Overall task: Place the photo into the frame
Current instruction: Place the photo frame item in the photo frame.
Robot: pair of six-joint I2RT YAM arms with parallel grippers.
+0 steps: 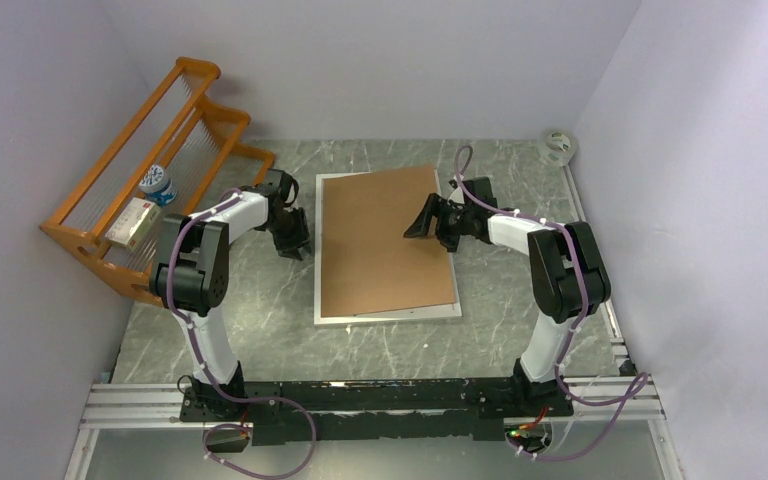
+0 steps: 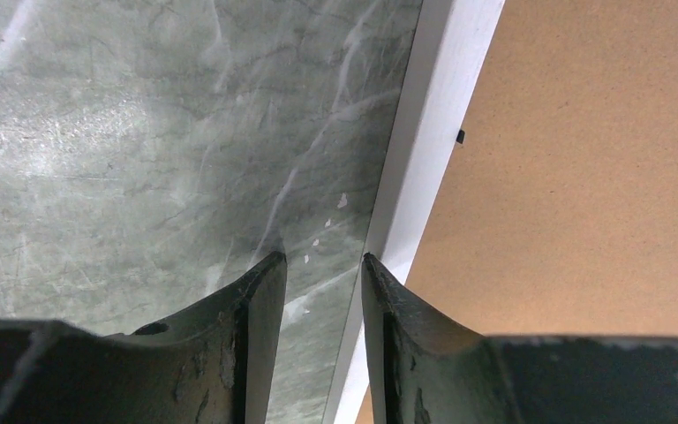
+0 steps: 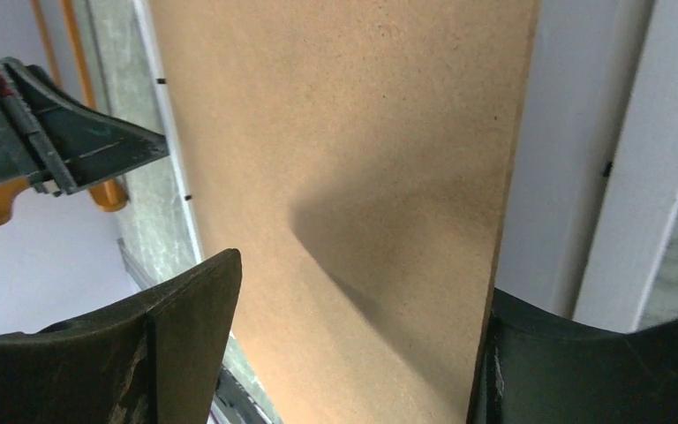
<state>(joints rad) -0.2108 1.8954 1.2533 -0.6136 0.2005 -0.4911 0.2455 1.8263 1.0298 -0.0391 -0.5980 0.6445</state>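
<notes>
– White frame (image 1: 390, 316) lies back-up on the worktop (image 1: 260, 340), its long axis pointing away from the bases; a brown board (image 1: 385, 240) sits askew on it. And the photo?
– Not visible. Right jaws (image 1: 417, 228) stand wide apart over the frame's right side, nearer the board; left jaws (image 1: 295, 248), slightly apart, at its left rim.

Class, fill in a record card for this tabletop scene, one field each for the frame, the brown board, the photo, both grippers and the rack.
frame: flat on the table, white rim showing left, near and right
brown board: lying skewed on the frame
photo: not in view
left gripper: narrowly open, empty, over the table beside the frame's left rim
right gripper: open wide, over the board's right part
rack: orange, far left, holding small items
</notes>
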